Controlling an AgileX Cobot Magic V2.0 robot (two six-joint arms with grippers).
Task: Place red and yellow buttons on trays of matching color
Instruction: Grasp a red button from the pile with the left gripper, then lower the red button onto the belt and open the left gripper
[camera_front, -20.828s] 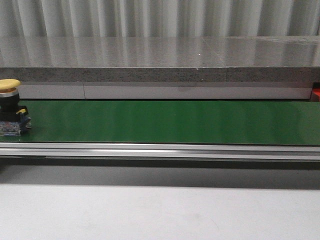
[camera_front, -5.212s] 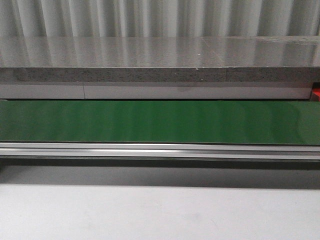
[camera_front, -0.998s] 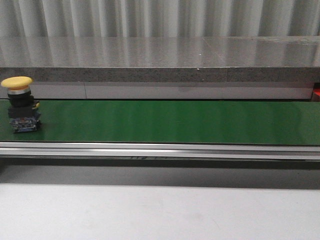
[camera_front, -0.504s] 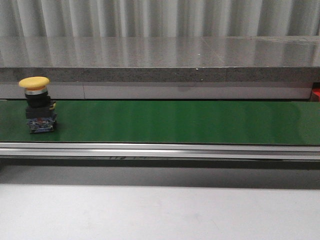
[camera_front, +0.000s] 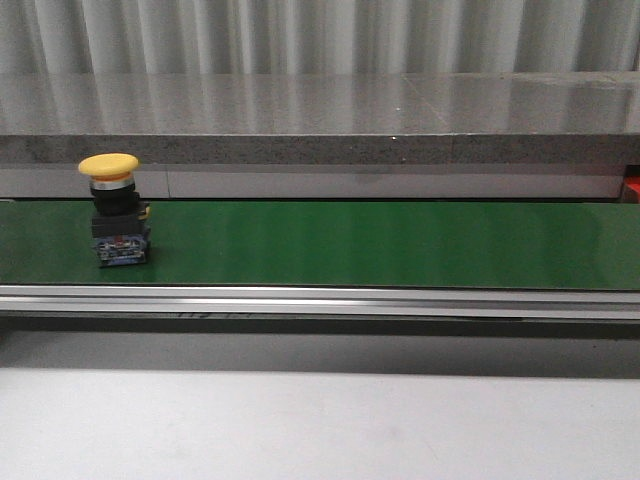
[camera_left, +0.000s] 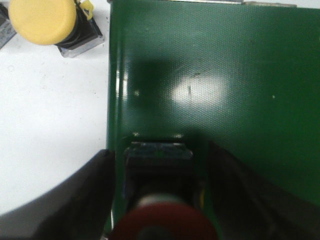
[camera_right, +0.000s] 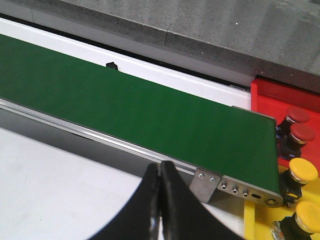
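Behind everything, pale corrugated wall panelling above a long speckled grey stone ledge. Below it, spanning nine to three o'clock of the front view, a long flat green conveyor belt edged by a silver aluminium rail, then a plain white tabletop at six o'clock. At the belt's end in the right wrist view, a red plastic tray carrying two red-capped push buttons and, beside it, a yellow plastic tray carrying yellow-capped push buttons. Black left gripper with fingers spread, straddling a red mushroom-head push button with a blue block base, standing on the green belt; whether the pads touch it cannot be told. Black right gripper clenched on nothing, fingers pressed together above the white tabletop just beside the rail. Upright on the belt at nine o'clock of the front view, a yellow mushroom-head push button with silver collar, black body and blue base. Off the belt on the white surface in the left wrist view, another yellow-capped button.
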